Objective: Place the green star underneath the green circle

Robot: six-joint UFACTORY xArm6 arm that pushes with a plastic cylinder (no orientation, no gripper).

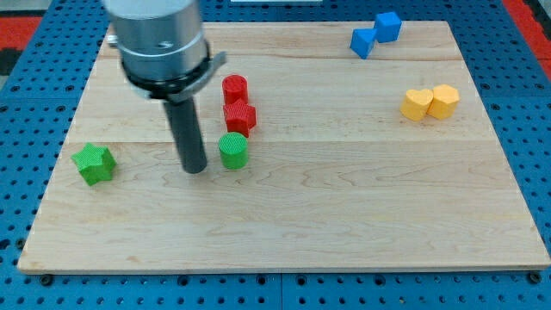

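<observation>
While the green star [94, 164] lay near the wooden board's [344, 207] left edge, my tip [195, 170] rested on the wood well to its right, with bare board between the two. The tip was a plain dark rod end with no jaws to spread or press together, and it held nothing. It stood just to the left of the green circle [233, 151], close beside it; whether the two touched could not be told from this angle. The star sat slightly lower in the view than the circle and far off to the view's left of it, not beneath it.

Directly above the green circle, toward the view's top, stood two red blocks in a short column: a red star-shaped block [240, 118] just above the circle and a red cylinder [235, 89] above that, the pair touching or nearly so. The rod's grey housing [160, 39] filled the upper left of the view and hid part of the board behind it.

At the view's top right, two blue blocks [376, 34] sat pressed together near the board's far edge. Below them, toward the right edge, two yellow blocks [430, 102] lay side by side, touching. Around the board showed a blue perforated table [17, 129].
</observation>
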